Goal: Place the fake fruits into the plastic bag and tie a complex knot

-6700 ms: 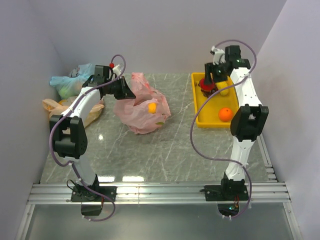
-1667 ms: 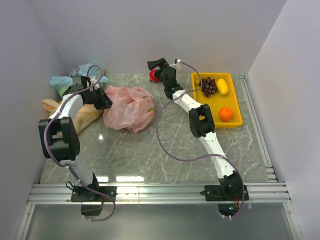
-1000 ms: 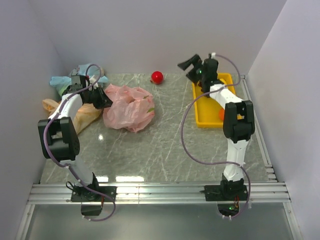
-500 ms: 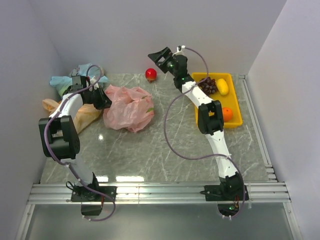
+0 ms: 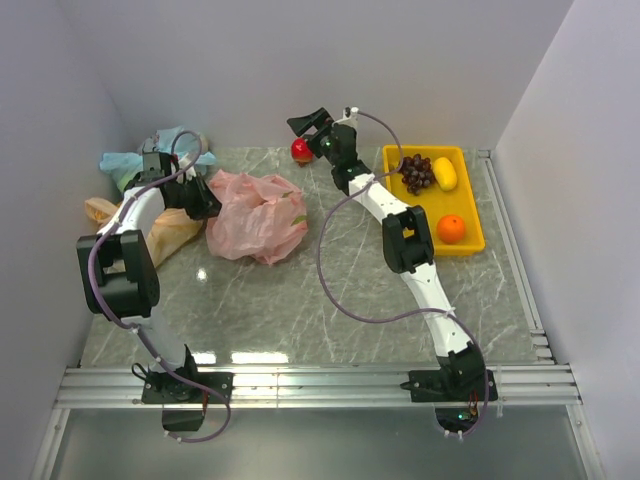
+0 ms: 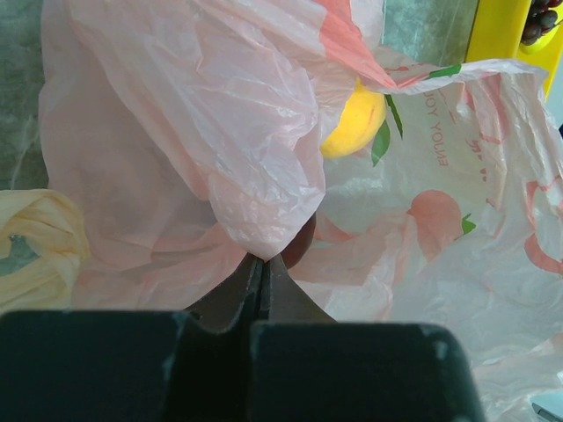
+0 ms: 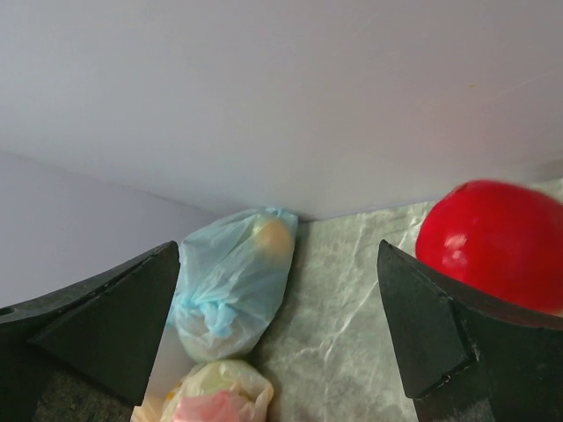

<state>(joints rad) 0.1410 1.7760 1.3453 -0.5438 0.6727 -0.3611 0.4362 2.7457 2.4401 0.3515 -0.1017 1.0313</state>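
The salmon-pink plastic bag (image 5: 258,215) lies crumpled at the back left of the table. My left gripper (image 5: 200,198) is shut on a fold of its left edge (image 6: 261,251). A yellow fruit (image 6: 356,123) shows inside the bag. A red round fruit (image 5: 301,150) lies on the table by the back wall, to the right of the bag. My right gripper (image 5: 308,128) hovers open and empty just above and behind it. In the right wrist view the red fruit (image 7: 493,242) sits at the right, outside the open fingers (image 7: 114,325).
A yellow tray (image 5: 470,242) at the back right holds a purple grape bunch (image 5: 416,172), a yellow fruit (image 5: 445,172) and an orange ball (image 5: 451,229). A blue-green tied bag (image 5: 130,160) and a peach tied bag (image 5: 170,225) lie at the far left, by the wall.
My right gripper swung left from over the yellow tray to the back wall and opened fully; the red fruit moved from the tray to the table there. The left gripper kept its hold on the bag.
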